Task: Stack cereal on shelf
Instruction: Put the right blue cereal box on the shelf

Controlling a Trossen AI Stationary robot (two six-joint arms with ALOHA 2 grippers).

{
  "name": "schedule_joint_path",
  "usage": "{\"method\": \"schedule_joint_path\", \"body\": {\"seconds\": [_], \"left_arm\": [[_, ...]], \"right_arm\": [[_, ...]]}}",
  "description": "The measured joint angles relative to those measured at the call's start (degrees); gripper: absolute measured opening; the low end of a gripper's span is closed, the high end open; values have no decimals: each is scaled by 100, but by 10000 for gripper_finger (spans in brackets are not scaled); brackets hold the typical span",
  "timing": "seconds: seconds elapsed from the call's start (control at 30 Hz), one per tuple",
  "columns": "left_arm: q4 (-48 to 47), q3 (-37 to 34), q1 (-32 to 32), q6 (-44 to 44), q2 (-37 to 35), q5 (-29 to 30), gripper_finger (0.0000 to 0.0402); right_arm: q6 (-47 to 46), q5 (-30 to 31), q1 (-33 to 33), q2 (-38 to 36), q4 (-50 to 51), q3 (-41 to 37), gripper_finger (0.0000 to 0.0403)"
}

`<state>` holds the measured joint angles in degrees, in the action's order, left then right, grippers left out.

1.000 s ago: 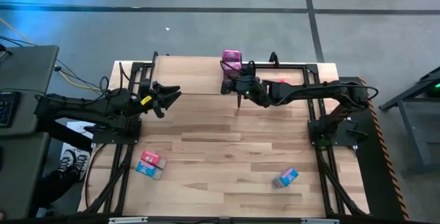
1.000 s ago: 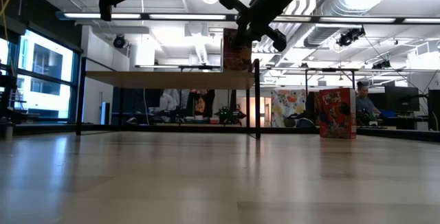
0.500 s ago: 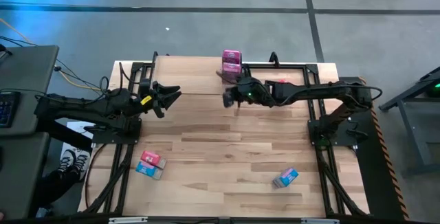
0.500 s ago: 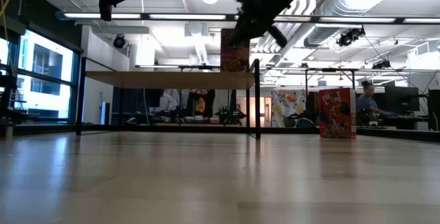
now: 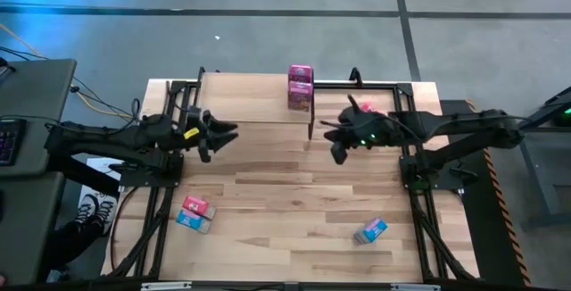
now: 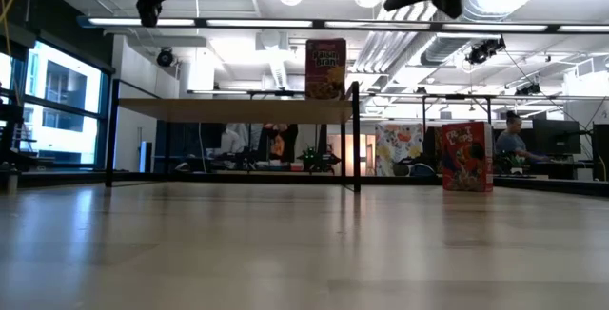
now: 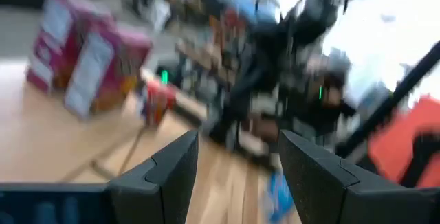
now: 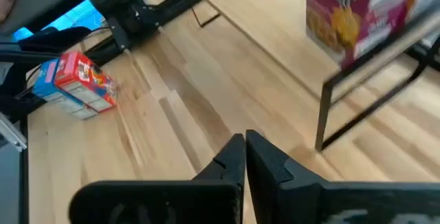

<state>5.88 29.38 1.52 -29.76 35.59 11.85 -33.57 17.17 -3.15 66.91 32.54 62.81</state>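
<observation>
Pink cereal boxes (image 5: 301, 87) stood upright at the right end of the shelf (image 5: 250, 99), apparently two close together, by the far edge of the table (image 5: 285, 184). More cereal stood upright on the table nearer the front: a pink box (image 5: 194, 205) touching a blue one (image 5: 193, 221) on the left, and another blue-and-pink box (image 5: 369, 230) well apart on the right. One further pink box (image 5: 367, 109) seemed to show just behind the right arm, partly hidden.

The right gripper (image 5: 337, 141) hung above the table just to the right of the shelf's end, empty, its fingers pressed together in its own wrist view. The left gripper (image 5: 223, 134) waited over the table beside the shelf's front edge, its fingers spread and holding nothing.

Such boxes were judged light, stiff cardboard with slick printed faces, easily crushed or tipped; the safest hold would be across the narrow sides near the middle, with modest pressure. Those on the table offered tall sides to grip.

Most of the shelf board left of the standing boxes was bare, leaving room to set more down. The shelf's front edge and its thin black legs (image 8: 323, 114) were the things to clear on approach, and the standing boxes could be knocked over by a careless sweep.
</observation>
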Motion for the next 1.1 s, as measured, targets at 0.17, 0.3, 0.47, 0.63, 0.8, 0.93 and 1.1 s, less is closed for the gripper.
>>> {"method": "schedule_joint_path", "body": {"seconds": [0.17, 0.3, 0.47, 0.63, 0.8, 0.93, 1.1], "left_arm": [[-1970, 853, 19, 89, 344, -764, 199], [-3220, 1659, 195, 92, 780, -1364, 216], [-3973, 2423, 511, 281, 1481, -1606, 245], [-3975, 2661, 597, 437, 1913, -1545, 261], [-3906, 2665, 595, 353, 2029, -1197, 261], [-3898, 2665, 595, 99, 2023, -819, 260], [-3905, 2665, 590, -232, 1999, -545, 260]], "right_arm": [[-580, 184, -152, -116, -122, -367, 0], [-669, 144, -152, -59, -190, -411, 0], [-374, -351, -65, -201, -347, -411, 9], [262, -1903, 10, -627, -429, -410, 82], [396, -3014, -70, -896, -268, -234, 196], [726, -3742, -406, -755, 178, 81, 274], [1762, -4019, -973, -294, 1389, 679, 314]]}}
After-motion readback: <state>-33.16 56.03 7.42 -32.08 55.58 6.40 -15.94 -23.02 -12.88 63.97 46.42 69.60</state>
